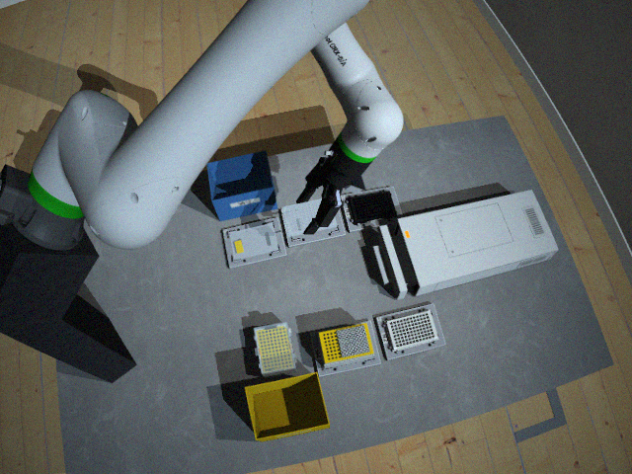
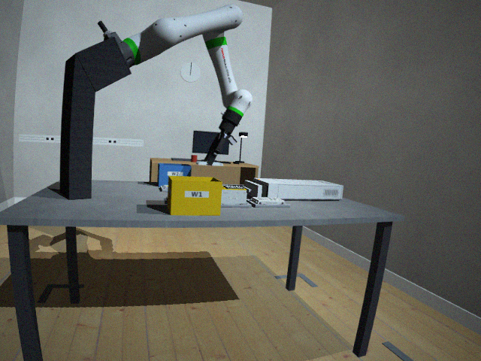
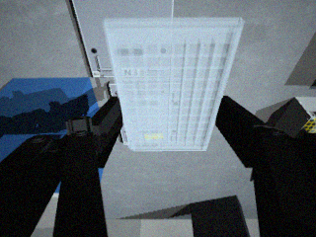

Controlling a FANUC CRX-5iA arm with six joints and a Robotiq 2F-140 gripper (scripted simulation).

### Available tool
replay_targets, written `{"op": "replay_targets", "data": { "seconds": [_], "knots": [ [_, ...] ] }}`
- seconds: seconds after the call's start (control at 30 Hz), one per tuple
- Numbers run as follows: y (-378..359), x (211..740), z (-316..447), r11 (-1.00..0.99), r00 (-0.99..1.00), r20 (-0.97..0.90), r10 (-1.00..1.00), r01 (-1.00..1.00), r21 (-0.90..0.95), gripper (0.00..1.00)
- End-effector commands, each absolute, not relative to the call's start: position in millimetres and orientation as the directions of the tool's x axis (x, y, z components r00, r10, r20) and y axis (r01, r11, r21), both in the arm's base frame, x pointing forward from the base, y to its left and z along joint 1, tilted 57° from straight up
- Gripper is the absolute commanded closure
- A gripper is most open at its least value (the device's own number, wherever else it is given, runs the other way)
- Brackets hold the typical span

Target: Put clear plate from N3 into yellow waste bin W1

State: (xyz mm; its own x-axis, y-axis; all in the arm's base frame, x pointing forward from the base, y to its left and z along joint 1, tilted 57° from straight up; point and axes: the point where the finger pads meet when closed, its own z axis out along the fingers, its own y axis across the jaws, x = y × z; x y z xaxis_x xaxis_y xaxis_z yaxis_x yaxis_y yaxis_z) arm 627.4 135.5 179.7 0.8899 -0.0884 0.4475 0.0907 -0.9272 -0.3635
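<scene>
My gripper (image 1: 317, 220) is shut on the clear plate (image 3: 173, 84), which fills the wrist view as a pale see-through gridded rectangle between the two black fingers. I hold it in the air above the grey work nest (image 1: 312, 222) in the back row, well above the bench in the exterior view (image 2: 211, 159). The nest shows through and behind the plate in the wrist view (image 3: 123, 30). The yellow waste bin W1 (image 1: 285, 405) stands upright and open at the front of the grey mat, with its label facing the exterior view (image 2: 195, 195).
A blue bin (image 1: 241, 185) stands left of my gripper. A nest with a yellow tag (image 1: 253, 246) and a black plate (image 1: 371, 206) flank the held plate's nest. A long white device (image 1: 469, 239) lies right. Three gridded plates (image 1: 345, 343) sit behind W1.
</scene>
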Motion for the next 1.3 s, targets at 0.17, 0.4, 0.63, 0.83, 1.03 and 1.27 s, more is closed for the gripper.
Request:
{"op": "replay_targets", "data": {
  "seconds": [0.17, 0.4, 0.63, 0.83, 1.03, 1.27],
  "knots": [
    [121.5, 625.6, 170.0, -0.927, 0.89, 0.448, -0.088, 0.091, -0.364, 0.9],
    [106.5, 623.5, 159.0, -0.927, 0.89, 0.448, -0.088, 0.091, -0.364, 0.9],
    [95.8, 621.9, 151.2, -0.927, 0.89, 0.448, -0.088, 0.091, -0.364, 0.9],
    [83.0, 620.1, 141.8, -0.927, 0.89, 0.448, -0.088, 0.091, -0.364, 0.9],
    [70.2, 618.3, 132.4, -0.927, 0.89, 0.448, -0.088, 0.091, -0.364, 0.9],
    [59.5, 616.7, 124.5, -0.927, 0.89, 0.448, -0.088, 0.091, -0.364, 0.9]
  ]
}}
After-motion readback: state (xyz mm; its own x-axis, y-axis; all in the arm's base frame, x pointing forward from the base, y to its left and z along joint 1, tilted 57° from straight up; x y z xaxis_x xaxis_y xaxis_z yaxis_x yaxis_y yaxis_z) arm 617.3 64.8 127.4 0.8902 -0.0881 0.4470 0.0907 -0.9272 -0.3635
